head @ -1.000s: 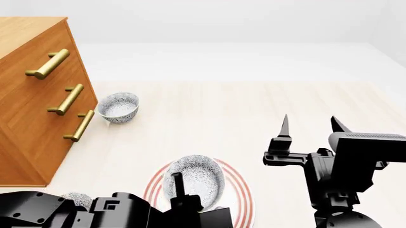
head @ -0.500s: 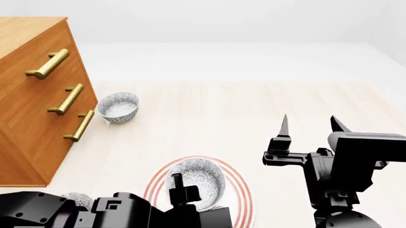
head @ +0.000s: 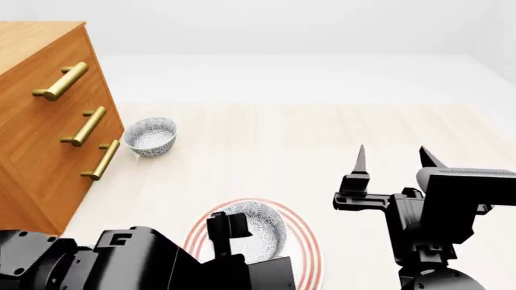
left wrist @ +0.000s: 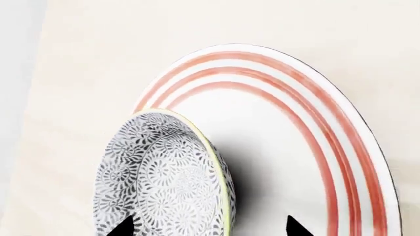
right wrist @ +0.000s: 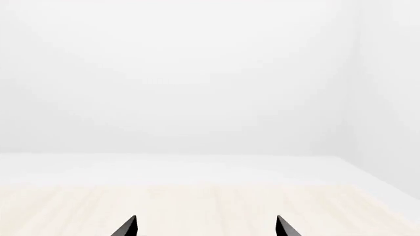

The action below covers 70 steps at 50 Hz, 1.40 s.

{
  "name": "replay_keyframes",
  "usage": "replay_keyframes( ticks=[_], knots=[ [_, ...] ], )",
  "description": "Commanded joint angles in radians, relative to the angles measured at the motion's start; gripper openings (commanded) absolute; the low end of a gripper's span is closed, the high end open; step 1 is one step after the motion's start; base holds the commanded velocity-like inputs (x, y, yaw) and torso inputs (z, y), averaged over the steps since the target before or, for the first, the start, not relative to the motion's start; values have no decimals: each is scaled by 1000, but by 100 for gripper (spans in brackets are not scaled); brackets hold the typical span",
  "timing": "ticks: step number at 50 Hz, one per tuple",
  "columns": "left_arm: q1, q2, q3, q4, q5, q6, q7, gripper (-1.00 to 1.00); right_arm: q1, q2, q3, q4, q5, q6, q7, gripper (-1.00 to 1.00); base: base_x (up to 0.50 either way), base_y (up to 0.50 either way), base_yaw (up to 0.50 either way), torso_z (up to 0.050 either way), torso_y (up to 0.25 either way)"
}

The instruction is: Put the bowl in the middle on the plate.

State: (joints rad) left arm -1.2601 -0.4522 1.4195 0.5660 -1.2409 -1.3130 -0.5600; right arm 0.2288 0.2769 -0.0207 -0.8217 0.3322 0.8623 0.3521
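The patterned grey-blue bowl (head: 262,232) sits upright on the far-left part of the red-ringed plate (head: 310,241), low in the head view. My left gripper (head: 228,232) hovers over the bowl's near rim and is open. In the left wrist view the bowl (left wrist: 164,182) rests on the plate (left wrist: 315,147). There my left gripper (left wrist: 206,228) has one tip over the bowl's inside and the other over bare plate, neither touching. My right gripper (head: 393,158) is held up at the right, open and empty, and my right gripper (right wrist: 205,227) faces only floor and wall.
A look-alike bowl (head: 151,136) stands on the pale floor beside a wooden dresser (head: 48,121) with brass handles (head: 84,125) at the left. My left arm (head: 121,266) fills the lower left corner and hides what lies under it.
The bowl went down from a raised, tilted hold onto the plate. My left gripper has let go of it and the left arm has risen toward the camera. The right arm has not moved.
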Motion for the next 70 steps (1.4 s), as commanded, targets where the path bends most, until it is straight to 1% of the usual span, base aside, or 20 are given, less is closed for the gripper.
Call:
replay_keyframes(
  ticks=[1, 8, 14, 18, 20, 21, 23, 24, 26, 27, 29, 31, 33, 38, 41, 45, 46, 52, 63, 70],
  knots=[
    [-113, -39, -141, 111, -388, -68, -198, 100, 5, 3, -6, -4, 6, 3, 5, 100, 0, 0, 0, 0, 0],
    [-177, -62, -164, 146, -498, -46, -267, 100, 19, 5, -9, -10, 14, 16, 8, 100, 0, 0, 0, 0, 0],
    [-192, -93, -203, 174, -515, -16, -245, 100, 22, 8, -8, -14, 19, 22, 11, 100, 0, 0, 0, 0, 0],
    [-168, -211, -367, 171, -457, 124, -125, 100, 24, 15, -3, -18, 20, 28, 14, 100, 0, 0, 0, 0, 0],
    [-128, -264, -456, 144, -439, 236, -84, 100, 33, 18, -7, -20, 20, 37, 17, 100, 0, 0, 0, 0, 0],
    [-70, -310, -543, 110, -420, 362, -59, 100, 43, 21, -7, -24, 22, 46, 17, 100, 0, 0, 0, 0, 0],
    [-42, -341, -580, 67, -461, 418, -52, 100, 49, 20, -5, -23, 24, 50, 19, 100, 0, 0, 0, 0, 0],
    [10, -366, -620, 77, -386, 489, -22, 100, 51, 21, -8, -21, 23, 49, 20, 100, 0, 0, 0, 0, 0],
    [72, -390, -655, 53, -386, 565, -44, 100, 55, 20, -10, -13, 22, 45, 20, 100, 0, 0, 0, 0, 0],
    [123, -400, -678, 59, -320, 625, -87, 100, 55, 21, -16, -7, 18, 40, 20, 100, 0, 0, 0, 0, 0],
    [169, -413, -705, 30, -402, 680, -114, 100, 59, 20, -16, -1, 19, 38, 20, 100, 0, 0, 0, 0, 0],
    [224, -414, -722, 44, -292, 743, -175, 100, 69, 20, -18, 3, 20, 42, 20, 100, 0, 0, 0, 0, 0],
    [310, -412, -762, 17, -317, 842, -179, 100, 79, 20, -22, 11, 21, 44, 20, 100, 0, 0, 0, 0, 0],
    [376, -357, -785, -71, -213, 940, -275, 100, 113, 31, -20, 14, 22, 70, 25, 100, 0, 0, 0, 0, 0],
    [374, -335, -765, -89, -135, 939, -321, 100, 143, 36, -6, 16, 30, 90, 27, 100, 0, 0, 0, 0, 0],
    [374, -335, -765, -89, -134, 939, -321, 100, 143, 37, -6, 16, 32, 90, 29, 100, 0, 0, 0, 0, 0],
    [380, -317, -755, -74, -56, 948, -380, 100, 179, 40, -23, 8, 31, 111, 32, 100, 0, 0, 0, 0, 0],
    [372, -302, -744, -72, -48, 935, -397, 100, 228, 47, -38, -5, 38, 152, 35, 100, 0, 0, 0, 0, 0],
    [220, -292, -763, 33, 109, 890, -534, 100, 595, 79, -115, -109, 66, 402, 54, 100, 0, 0, 0, 0, 0],
    [125, -290, -800, 62, 50, 855, -576, 100, 720, 68, -123, -134, 90, 491, 59, 100, 0, 0, 0, 0, 0]
  ],
)
